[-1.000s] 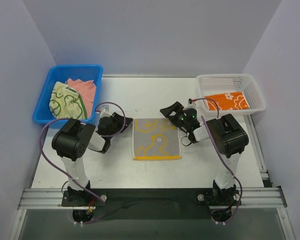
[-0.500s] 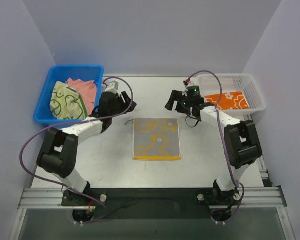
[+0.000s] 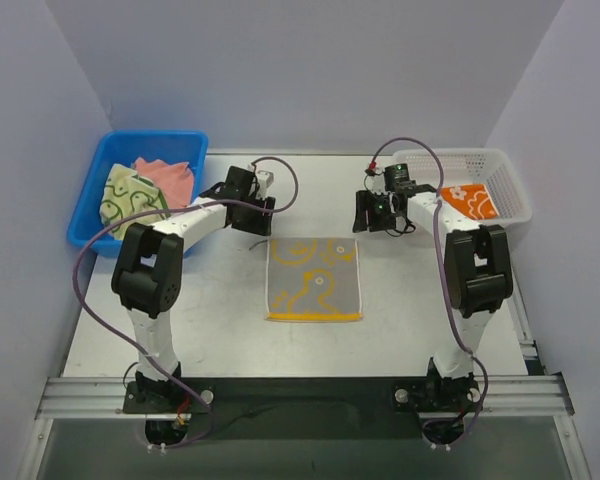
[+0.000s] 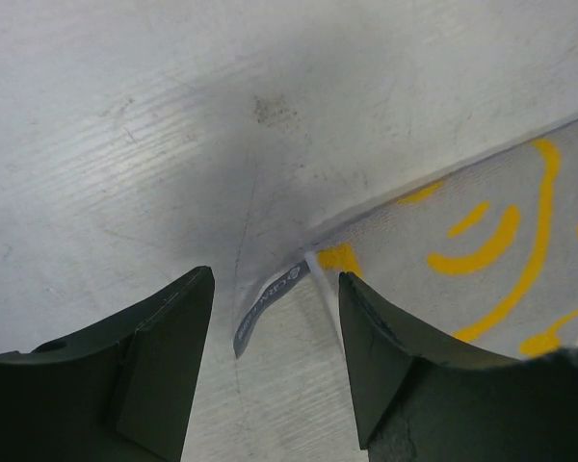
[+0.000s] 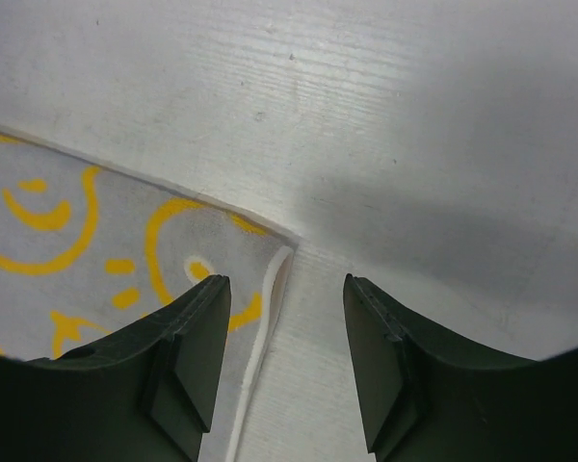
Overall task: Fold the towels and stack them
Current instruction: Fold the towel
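A grey towel with yellow duck print (image 3: 313, 278) lies flat in the middle of the table. My left gripper (image 3: 256, 220) hovers at its far left corner, open. In the left wrist view the fingers (image 4: 164, 371) straddle the corner's grey label (image 4: 266, 304), with the towel (image 4: 482, 231) to the right. My right gripper (image 3: 372, 216) hangs open at the far right corner. Its fingers (image 5: 191, 351) straddle the towel's folded edge (image 5: 270, 289). Neither gripper holds anything. A pale green towel (image 3: 130, 200) and a salmon-pink towel (image 3: 170, 178) lie in the blue bin. An orange flowered towel (image 3: 467, 201) lies in the white basket.
The blue bin (image 3: 90, 205) stands at the far left and the white mesh basket (image 3: 460, 160) at the far right. Lilac walls close in the back and both sides. Purple cables loop from both arms over the table.
Both arms shifted a little near the towel's far corners. The left jaws opened wider; the right jaws narrowed somewhat. The towel has not moved.
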`<state>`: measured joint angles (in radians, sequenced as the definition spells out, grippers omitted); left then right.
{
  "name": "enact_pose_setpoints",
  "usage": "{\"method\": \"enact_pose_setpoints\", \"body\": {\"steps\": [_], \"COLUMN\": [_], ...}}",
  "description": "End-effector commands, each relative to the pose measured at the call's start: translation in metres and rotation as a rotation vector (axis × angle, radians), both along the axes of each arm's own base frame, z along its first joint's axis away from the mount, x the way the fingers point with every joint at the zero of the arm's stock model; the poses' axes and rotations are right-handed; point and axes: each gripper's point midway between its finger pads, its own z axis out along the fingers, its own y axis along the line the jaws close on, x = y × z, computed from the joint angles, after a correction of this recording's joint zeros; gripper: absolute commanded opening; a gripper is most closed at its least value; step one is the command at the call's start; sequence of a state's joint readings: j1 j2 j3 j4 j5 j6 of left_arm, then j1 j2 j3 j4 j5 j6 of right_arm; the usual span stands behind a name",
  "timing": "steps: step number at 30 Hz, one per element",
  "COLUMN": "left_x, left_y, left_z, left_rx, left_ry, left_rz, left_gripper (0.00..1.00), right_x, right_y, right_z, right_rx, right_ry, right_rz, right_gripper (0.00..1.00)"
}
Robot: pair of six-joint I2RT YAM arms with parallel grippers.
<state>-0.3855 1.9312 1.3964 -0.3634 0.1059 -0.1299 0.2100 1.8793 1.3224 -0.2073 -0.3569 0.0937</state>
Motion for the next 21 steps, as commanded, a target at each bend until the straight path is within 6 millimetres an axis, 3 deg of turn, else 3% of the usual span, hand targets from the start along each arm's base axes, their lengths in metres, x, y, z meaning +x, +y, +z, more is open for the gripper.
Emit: {"method": "enact_pose_setpoints", "body": {"steps": [1, 6, 12, 21], "left_x": [-0.01, -0.013, -0.017, -0.025], "left_y": [-0.008, -0.016, -0.011, -0.008], "left_z": [-0.011, -0.032, -0.054, -0.068], "left_rx": [0.021, -0.001, 0.03, 0.059], "left_ry": [0.069, 0.122, 0.162, 0.196], "left_rz": [-0.123, -0.147, -0.135, -0.15], "left_gripper": [0.65, 0.64, 0.57, 0.51], "right_x": [-0.006, -0.008, -0.009, -0.013], "right_y": [0.009, 0.013, 0.016, 0.02], "right_z": [-0.003, -0.018, -0.029, -0.046], "right_rx": [0.013, 0.023, 0.029, -0.023], "right_ry": [0.055, 0.11, 0.17, 0.273], "right_rz": [0.092, 0.113, 0.12, 0.136], "right_gripper": [0.5, 0.5, 0.49, 0.46]}}
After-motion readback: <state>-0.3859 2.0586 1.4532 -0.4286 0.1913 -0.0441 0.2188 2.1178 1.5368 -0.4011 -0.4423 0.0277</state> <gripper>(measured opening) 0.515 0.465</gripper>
